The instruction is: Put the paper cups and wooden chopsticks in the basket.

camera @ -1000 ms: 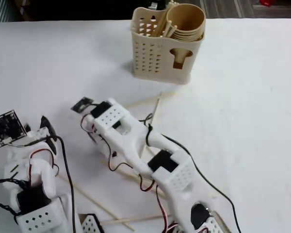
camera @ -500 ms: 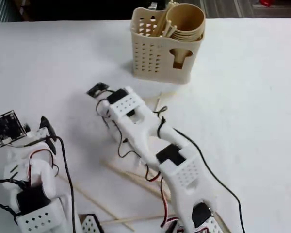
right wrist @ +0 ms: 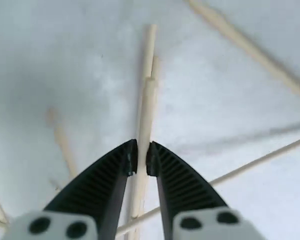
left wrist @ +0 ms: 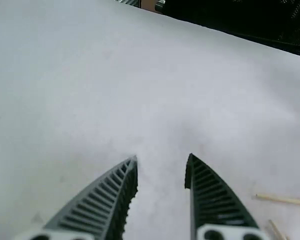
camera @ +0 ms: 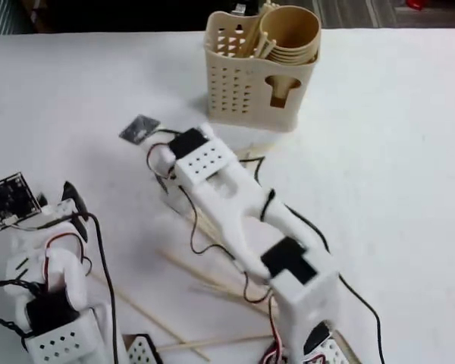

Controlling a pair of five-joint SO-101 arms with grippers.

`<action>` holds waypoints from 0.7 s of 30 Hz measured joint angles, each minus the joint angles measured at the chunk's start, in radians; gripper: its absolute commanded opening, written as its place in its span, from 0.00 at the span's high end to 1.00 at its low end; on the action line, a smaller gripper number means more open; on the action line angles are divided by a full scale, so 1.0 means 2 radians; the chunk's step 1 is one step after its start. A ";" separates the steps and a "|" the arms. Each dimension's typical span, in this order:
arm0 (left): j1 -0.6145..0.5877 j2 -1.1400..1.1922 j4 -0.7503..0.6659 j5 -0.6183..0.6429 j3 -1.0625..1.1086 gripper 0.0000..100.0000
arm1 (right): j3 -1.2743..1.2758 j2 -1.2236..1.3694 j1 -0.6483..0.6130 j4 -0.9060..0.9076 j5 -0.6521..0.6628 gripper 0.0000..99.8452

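My right gripper point(right wrist: 141, 150) is shut on a wooden chopstick point(right wrist: 146, 100), which stands out past the fingertips over the white table; a second stick seems to lie along it. In the high view the right arm point(camera: 212, 182) reaches across the table's middle, with its wrist a short way in front of the basket point(camera: 243, 95). The basket holds stacked paper cups point(camera: 292, 34) and several chopsticks point(camera: 250, 34). More chopsticks point(camera: 193, 271) lie loose near the arm bases. My left gripper point(left wrist: 161, 165) is open above bare table, with the left arm point(camera: 53, 280) at the near left.
In the right wrist view, loose sticks point(right wrist: 245, 45) cross the table around the held one. In the left wrist view, two chopstick tips lie off to the side. The table's far edge point(camera: 98, 32) runs behind the basket.
The right arm has swung away from its base toward the basket, its wrist now closer to it. The left arm has not moved.
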 measured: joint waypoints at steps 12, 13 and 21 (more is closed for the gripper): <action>0.000 0.000 0.000 0.000 0.000 0.83 | 0.027 -0.023 -0.003 -0.012 0.002 0.98; 0.000 0.000 0.000 0.000 0.000 0.83 | 0.035 -0.013 -0.004 -0.023 0.002 0.98; 0.000 0.000 0.000 0.000 0.000 0.83 | 0.041 0.081 -0.003 -0.066 0.002 0.84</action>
